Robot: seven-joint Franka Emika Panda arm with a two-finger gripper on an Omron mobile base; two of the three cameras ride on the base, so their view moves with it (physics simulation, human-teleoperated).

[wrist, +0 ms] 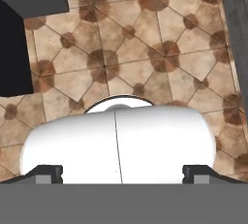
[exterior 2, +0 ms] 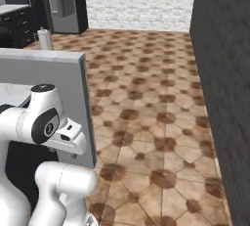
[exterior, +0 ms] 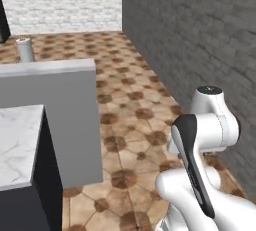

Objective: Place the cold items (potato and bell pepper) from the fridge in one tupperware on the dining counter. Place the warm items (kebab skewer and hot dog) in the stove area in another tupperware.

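Room: brown-tiled kitchen floor (exterior 2: 161, 98), dark brick wall (exterior: 200, 40) alongside.
Dining counter (exterior: 17, 140): marble top just left of the arm; no tupperware or food visible.
Fridge (exterior 2: 61, 2): far off, closed.
Gripper (wrist: 121, 172): fingers spread wide, empty, facing the floor.
Progress: seemingly nothing packed; all four items remain.

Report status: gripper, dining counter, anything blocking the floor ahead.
Gripper open, empty, pointing at tiled floor. Dining counter at left, grey back ledge beside it. Floor ahead open; dark brick wall on right.

The dining counter (exterior: 17, 142) runs off the left edge, and a small pale cylinder (exterior: 24, 50) beyond its ledge is too blurred to identify.
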